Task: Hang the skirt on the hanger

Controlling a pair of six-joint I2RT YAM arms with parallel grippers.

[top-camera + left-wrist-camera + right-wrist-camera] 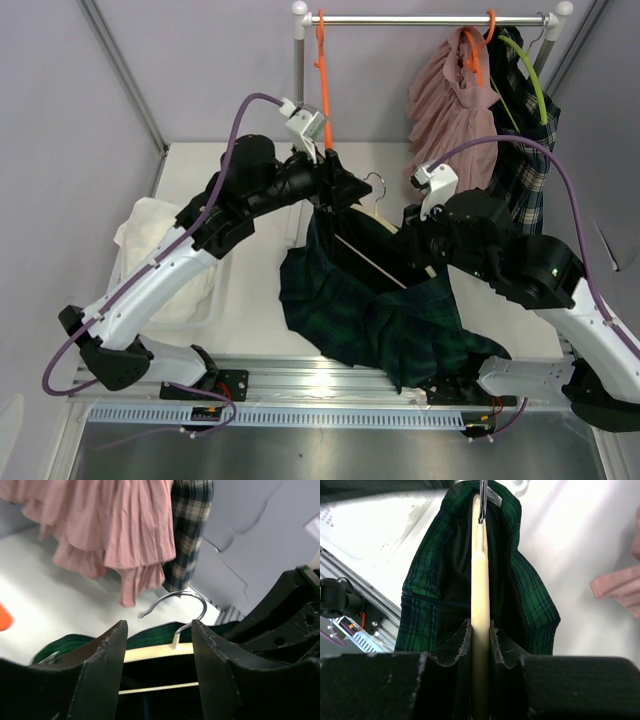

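Skirt [370,320] at centre of top view, waist wrapped round hanger [480,605], hem trailing to lower middle of counter [250,330]. Right jaws clamped on wooden bar, presumably to hold hanger steady and raised. Left jaws apart near hook [175,594], gripping nothing, likely ready to tug cloth straight.

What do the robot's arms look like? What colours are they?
Both are white near the base and chunky black higher up: the left arm and the right arm. A purple cable loops along each. The left end effector and the right end effector each have two thick, scuffed black fingers.
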